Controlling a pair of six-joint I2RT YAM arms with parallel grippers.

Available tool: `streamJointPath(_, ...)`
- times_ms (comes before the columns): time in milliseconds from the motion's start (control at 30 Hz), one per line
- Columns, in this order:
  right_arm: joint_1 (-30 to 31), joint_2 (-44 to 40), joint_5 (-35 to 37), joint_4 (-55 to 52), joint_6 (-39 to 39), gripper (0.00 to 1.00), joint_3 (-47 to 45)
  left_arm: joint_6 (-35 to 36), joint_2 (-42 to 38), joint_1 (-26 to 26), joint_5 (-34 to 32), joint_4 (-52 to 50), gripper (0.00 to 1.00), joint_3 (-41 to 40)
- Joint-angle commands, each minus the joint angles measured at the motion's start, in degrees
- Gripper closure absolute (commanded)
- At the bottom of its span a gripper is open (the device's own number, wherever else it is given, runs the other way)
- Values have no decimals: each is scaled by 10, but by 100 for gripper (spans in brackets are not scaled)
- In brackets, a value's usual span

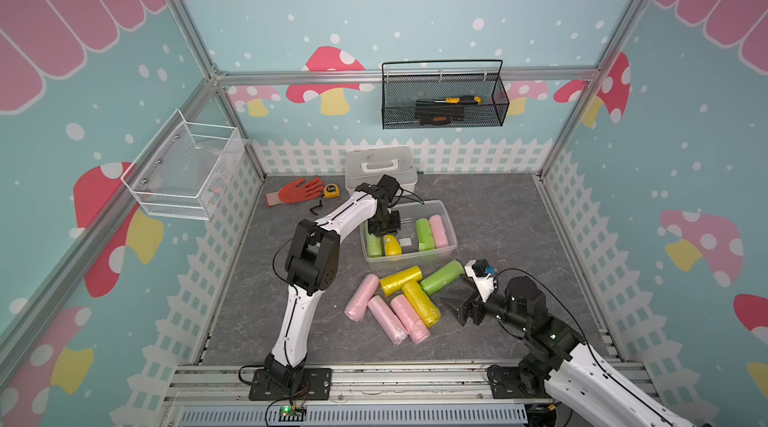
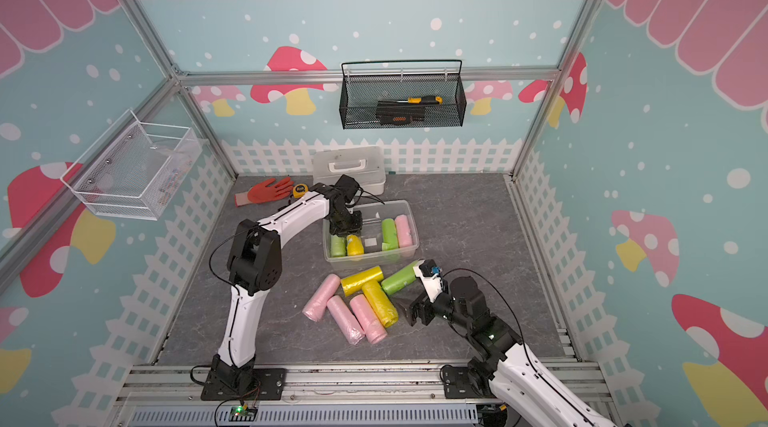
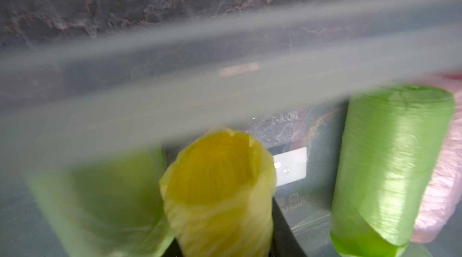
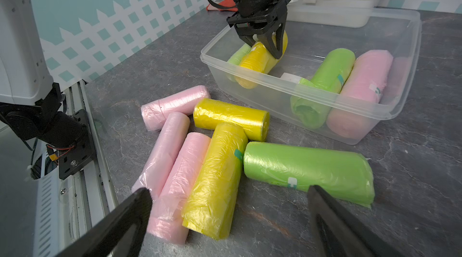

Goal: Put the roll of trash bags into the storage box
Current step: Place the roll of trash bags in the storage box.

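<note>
Locate the left gripper (image 4: 265,49) lowered into the storage box (image 4: 272,100), with its jaws closed on the upper end of a yellow roll (image 4: 255,65). This roll is tilted, and its lower end rests down in the box beside a green roll (image 4: 237,57). A second green roll (image 4: 325,78) and a pink roll (image 4: 360,88) lie side by side at the box's other end. Note that the right gripper (image 4: 228,190) is spread wide and holds nothing. It sits just beside six loose rolls (image 1: 419,300) lying on the table (image 1: 498,217) near the box.
</note>
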Motion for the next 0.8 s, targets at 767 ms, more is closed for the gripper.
streamJointPath(767, 2, 12, 2, 6, 4, 1, 6, -71, -243, -24, -47, 1, 25, -117)
